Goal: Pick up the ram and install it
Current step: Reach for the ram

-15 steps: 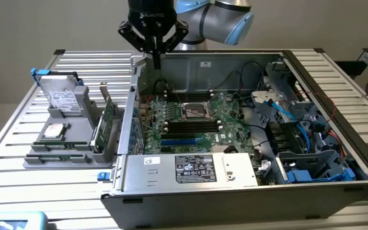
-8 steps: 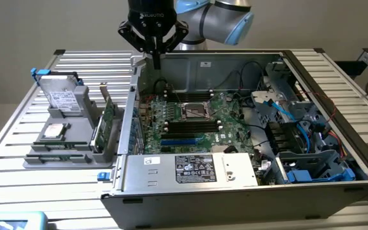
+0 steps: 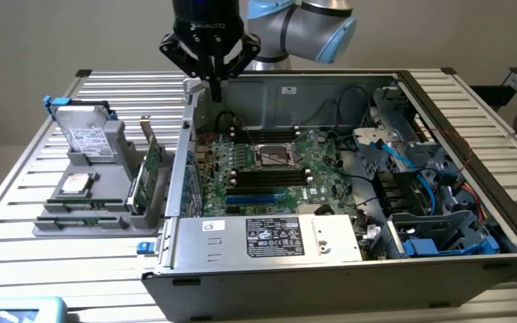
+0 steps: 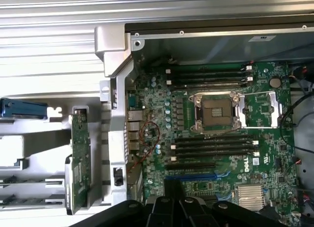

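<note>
Ext view: gripper (image 3: 213, 91) hangs over far corner of case (image 3: 330, 289), ext view's left. Jaws pinched together, nothing seen betw. them. Ram (image 3: 77, 219) lies in gray holder (image 3: 52, 232), well apart from gripper. Judgement for pick: grip stick mid-length, square to its edge, no tilt. Count: 1 hard drive (image 3: 88, 138), 1 card (image 3: 151, 165), prob. 2 ram strips.

Wrist view: gripper (image 4: 181, 207) above board (image 4: 162, 114). 1 socket (image 4: 216, 109), black slots on both sides of it.

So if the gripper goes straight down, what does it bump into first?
Most likely the green motherboard inside the open computer case. The gripper hangs high above it, so the exact spot is hard to judge.
</note>
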Controlling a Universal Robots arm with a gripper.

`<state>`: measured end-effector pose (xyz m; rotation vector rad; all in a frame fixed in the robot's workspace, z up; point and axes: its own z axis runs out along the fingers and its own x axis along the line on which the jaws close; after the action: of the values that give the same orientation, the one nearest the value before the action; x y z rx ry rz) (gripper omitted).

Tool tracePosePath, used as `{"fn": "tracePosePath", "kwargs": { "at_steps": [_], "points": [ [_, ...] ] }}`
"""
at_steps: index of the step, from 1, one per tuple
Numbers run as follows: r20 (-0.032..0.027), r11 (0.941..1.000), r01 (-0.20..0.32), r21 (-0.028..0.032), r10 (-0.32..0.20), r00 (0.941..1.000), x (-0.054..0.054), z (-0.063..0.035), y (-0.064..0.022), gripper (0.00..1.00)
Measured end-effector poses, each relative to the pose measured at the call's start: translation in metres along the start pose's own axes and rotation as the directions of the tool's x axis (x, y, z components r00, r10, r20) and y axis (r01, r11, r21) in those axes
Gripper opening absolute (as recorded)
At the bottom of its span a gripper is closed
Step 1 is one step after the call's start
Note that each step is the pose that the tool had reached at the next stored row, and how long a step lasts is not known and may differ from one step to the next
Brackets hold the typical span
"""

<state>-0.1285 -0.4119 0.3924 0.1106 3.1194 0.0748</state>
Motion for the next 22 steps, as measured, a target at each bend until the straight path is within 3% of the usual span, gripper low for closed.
{"fn": "tracePosePath", "kwargs": {
  "at_steps": [15, 22],
  "points": [
    [-0.0054, 1.0000, 0.000, 0.0003, 0.000, 1.0000, 0.050, -0.0007, -0.0171, 0.11],
    [-0.0225, 1.0000, -0.001, 0.0015, 0.001, 0.9997, 0.066, -0.0003, -0.0241, 0.11]
  ]
}}
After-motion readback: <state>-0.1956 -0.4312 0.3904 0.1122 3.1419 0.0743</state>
